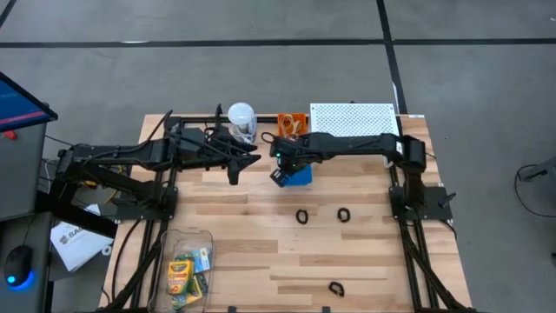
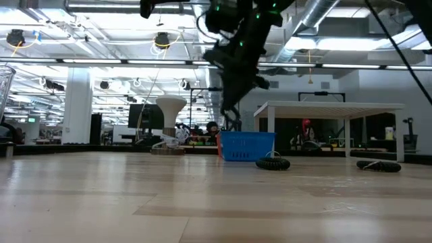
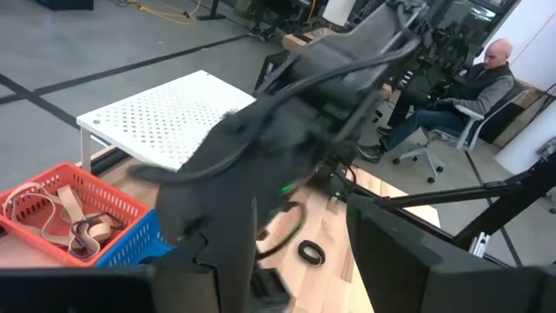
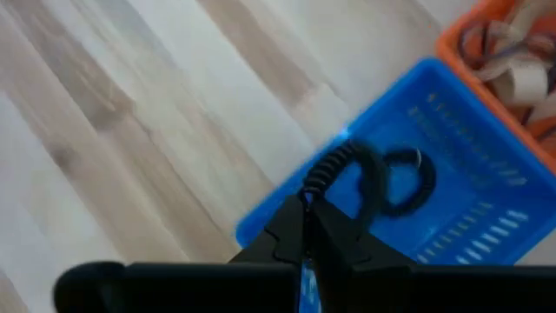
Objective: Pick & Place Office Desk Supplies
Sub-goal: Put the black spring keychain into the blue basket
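Observation:
My right gripper (image 4: 307,206) is shut on a small black coiled ring clip (image 4: 382,178) and hovers over the blue basket (image 1: 301,177), (image 4: 452,174); the low view shows it (image 2: 231,121) just above the basket's rim (image 2: 246,135). My left gripper (image 1: 233,174) waits open beside the white-shaded lamp (image 1: 241,120), touching nothing. Three more black ring clips lie flat on the table (image 1: 302,216), (image 1: 344,213), (image 1: 334,287). Tan rubber bands (image 3: 61,209) lie in the orange basket (image 1: 293,123). A crayon box (image 1: 180,271) lies in a clear bin. My right gripper pinches the ring clip's coiled edge (image 4: 320,184) between its two fingertips (image 4: 287,228), coming from above and pointing down. The rest of the loop (image 4: 408,187) sticks out beyond the tips, lifted clear over the blue basket's inside.
The white perforated shelf (image 1: 353,119) stands at the far edge, right of the orange basket. The clear bin (image 1: 205,236) sits at the near left. Bare wood (image 1: 252,252) lies between bin and clips. A seated person (image 3: 469,87) shows beyond the table.

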`<state>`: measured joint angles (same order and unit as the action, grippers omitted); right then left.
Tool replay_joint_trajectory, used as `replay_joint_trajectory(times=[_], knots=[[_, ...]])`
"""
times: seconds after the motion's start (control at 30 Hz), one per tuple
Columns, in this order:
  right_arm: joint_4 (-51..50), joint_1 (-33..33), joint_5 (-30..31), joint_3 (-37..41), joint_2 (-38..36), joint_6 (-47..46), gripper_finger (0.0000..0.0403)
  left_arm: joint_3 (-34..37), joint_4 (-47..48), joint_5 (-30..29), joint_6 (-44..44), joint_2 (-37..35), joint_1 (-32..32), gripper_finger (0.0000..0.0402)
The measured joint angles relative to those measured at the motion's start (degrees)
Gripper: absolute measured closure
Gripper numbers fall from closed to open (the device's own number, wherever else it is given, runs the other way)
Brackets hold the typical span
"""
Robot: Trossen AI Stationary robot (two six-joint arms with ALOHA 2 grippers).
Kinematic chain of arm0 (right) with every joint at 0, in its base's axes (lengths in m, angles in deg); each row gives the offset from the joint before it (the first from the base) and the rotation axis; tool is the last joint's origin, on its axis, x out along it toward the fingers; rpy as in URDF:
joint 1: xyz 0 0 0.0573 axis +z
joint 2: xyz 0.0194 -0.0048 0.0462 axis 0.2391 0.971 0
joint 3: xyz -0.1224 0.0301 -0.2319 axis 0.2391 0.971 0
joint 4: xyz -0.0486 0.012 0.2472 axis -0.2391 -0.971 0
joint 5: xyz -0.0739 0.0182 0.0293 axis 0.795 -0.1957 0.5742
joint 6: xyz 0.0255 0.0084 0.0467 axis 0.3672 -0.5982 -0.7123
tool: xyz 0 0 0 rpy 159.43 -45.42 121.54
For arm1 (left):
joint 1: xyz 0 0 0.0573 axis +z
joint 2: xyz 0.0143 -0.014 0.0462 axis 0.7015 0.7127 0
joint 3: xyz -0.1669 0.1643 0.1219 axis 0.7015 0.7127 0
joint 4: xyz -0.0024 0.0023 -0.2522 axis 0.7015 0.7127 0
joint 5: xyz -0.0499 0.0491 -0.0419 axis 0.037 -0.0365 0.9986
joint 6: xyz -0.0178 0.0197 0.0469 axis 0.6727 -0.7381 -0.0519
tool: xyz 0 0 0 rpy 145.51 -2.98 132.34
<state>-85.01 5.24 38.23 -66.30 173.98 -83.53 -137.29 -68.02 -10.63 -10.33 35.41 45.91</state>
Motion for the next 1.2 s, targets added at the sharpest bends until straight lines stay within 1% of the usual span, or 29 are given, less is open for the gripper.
replay_joint_trajectory(times=[0.1,0.23,0.37,0.43,0.53,0.63,0.7,0.77,0.83,0.9,0.97,1.07,1.13,1.2], knots=[[-1.15,-0.75,-0.11,0.00,1.38,0.42,0.0398,0.00,0.15,0.00,-0.02,0.00,-0.29,0.0229],[-0.82,-0.77,-0.69,-0.02,1.33,1.25,0.0395,0.00,0.19,0.00,-0.02,-0.01,-0.37,0.0229],[-1.25,-0.87,1.46,-0.04,1.33,2.16,0.0387,0.00,0.26,0.00,-0.04,-0.02,-0.35,0.0229],[-1.39,-0.87,1.55,-0.07,1.33,3.02,0.0381,0.00,0.26,0.00,-0.04,-0.02,-0.35,0.0229],[-0.44,-0.87,1.69,-0.07,1.06,4.77,0.0363,0.00,0.26,0.00,-0.04,-0.01,-0.35,0.0229],[1.78,-0.87,1.86,-0.16,0.58,5.46,0.0332,0.00,0.27,0.00,-0.04,0.00,-0.35,0.0229],[0.88,-1.06,2.25,-0.13,0.08,5.57,0.0309,0.00,0.29,0.00,-0.04,-0.01,-0.35,0.0229],[0.83,-1.13,4.37,-0.22,-0.15,5.57,0.0286,0.00,0.28,0.00,-0.04,0.00,-0.35,0.0229],[-1.23,-1.22,6.36,-0.20,-0.25,5.54,0.0266,0.00,0.29,0.00,-0.04,-0.01,-0.35,0.0229],[-2.26,-1.52,7.59,-0.13,-0.46,5.49,0.0251,0.00,0.29,0.00,-0.04,-0.01,-0.35,0.0229],[-2.60,-1.46,7.87,-0.13,-1.28,5.37,0.0241,0.00,0.29,0.00,-0.07,-0.02,-0.35,0.0229],[-2.90,-0.30,7.95,-0.13,-4.07,3.99,0.0239,0.00,0.40,0.00,-0.07,-0.01,-0.35,0.0229],[-4.60,1.15,7.87,-0.13,-6.56,1.72,0.0242,0.00,0.86,0.00,-0.06,-0.01,-0.35,0.0229],[-7.53,3.02,7.79,0.16,-9.32,-2.45,0.0249,0.00,1.61,0.01,-0.07,-0.01,-0.35,0.0229]])
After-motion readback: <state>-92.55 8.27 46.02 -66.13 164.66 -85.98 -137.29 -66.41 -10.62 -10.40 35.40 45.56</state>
